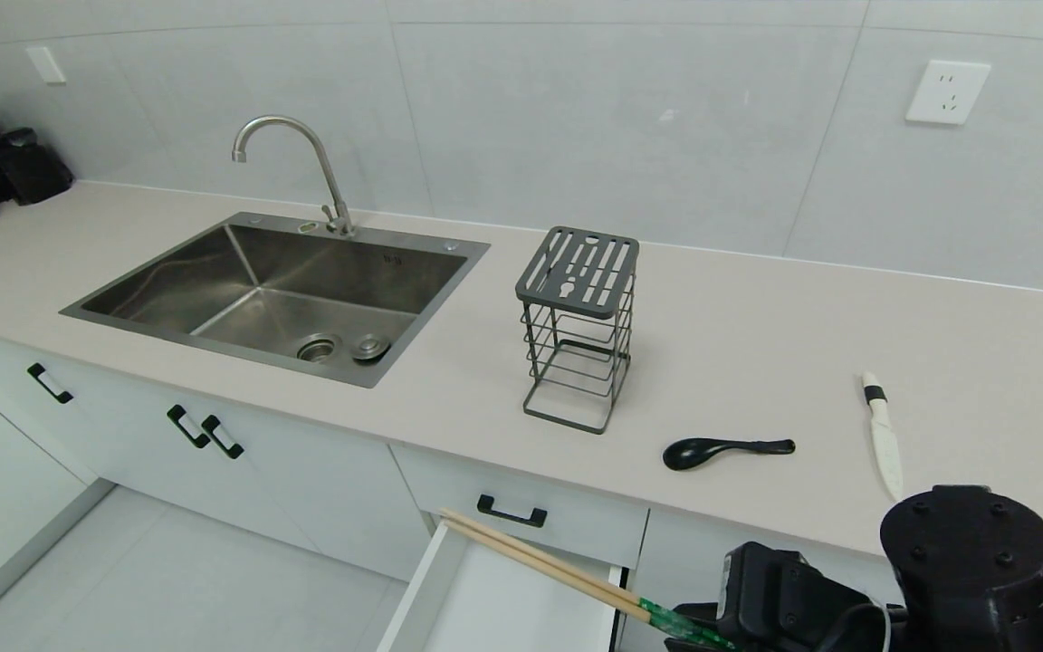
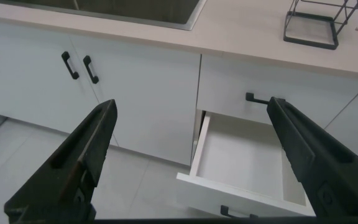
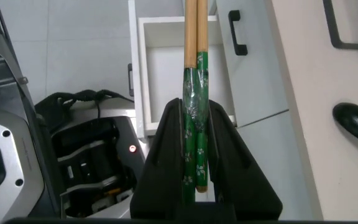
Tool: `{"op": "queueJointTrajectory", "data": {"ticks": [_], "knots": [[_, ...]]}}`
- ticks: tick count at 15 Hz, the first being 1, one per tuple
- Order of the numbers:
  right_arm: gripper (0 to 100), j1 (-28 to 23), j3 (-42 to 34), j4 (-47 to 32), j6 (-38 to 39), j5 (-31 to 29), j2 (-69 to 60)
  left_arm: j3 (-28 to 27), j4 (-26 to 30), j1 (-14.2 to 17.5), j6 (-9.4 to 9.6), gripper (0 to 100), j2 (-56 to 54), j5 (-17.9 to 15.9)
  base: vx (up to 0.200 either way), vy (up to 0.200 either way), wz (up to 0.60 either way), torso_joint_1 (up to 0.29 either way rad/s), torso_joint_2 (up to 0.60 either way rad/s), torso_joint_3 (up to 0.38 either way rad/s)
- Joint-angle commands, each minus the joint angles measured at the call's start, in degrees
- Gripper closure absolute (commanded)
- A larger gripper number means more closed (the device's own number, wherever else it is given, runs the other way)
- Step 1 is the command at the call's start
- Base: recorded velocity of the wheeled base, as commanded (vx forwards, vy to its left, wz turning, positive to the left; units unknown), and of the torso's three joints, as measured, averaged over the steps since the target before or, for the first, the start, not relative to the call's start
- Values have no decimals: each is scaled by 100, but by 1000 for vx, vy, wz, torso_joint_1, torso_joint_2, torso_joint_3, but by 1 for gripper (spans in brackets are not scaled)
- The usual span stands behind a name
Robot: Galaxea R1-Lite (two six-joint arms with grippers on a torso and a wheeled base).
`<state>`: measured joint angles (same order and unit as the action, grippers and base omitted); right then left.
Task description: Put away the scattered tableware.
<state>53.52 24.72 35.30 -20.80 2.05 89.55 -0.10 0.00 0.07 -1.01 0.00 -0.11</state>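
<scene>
The left gripper (image 2: 191,158) is held wide open, low before the drawer (image 2: 199,146) — pulled out. The chopsticks (image 1: 535,560) are clamped by their green ends in the right gripper (image 1: 698,632), slanted over the drawer. The spoon (image 1: 721,450) and knife (image 1: 882,435) are laid on the counter (image 1: 739,353).

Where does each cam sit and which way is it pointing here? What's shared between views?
Head: on the head, facing forward and down at counter, sink, rack, spoon, knife; right arm at lower right.
Left wrist: on that wrist, facing past the open left gripper at the open drawer.
Right wrist: on that wrist, facing along the right gripper, shut on chopsticks, down into the drawer.
Shared: all three show the drawer; head and right wrist share chopsticks and spoon.
</scene>
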Motion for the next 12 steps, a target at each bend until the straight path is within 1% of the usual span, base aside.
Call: {"op": "queueJointTrajectory", "data": {"ticks": [1, 6, 12], "knots": [[100, 1, 50, 3, -3, -3, 27, 1, 0, 1, -4, 0, 0, -7, 0, 0, 0, -46, 61, 51], [100, 194, 463, -6, 129, -3, 221, 1, 0, 1, -4, 0, 0, 2, 0, 0, 0, -191, 373, 182], [100, 502, 1096, 3, 630, -47, 502, 1, 0, 1, -4, 0, 0, 2, 0, 0, 0, -281, 553, 269]]}}
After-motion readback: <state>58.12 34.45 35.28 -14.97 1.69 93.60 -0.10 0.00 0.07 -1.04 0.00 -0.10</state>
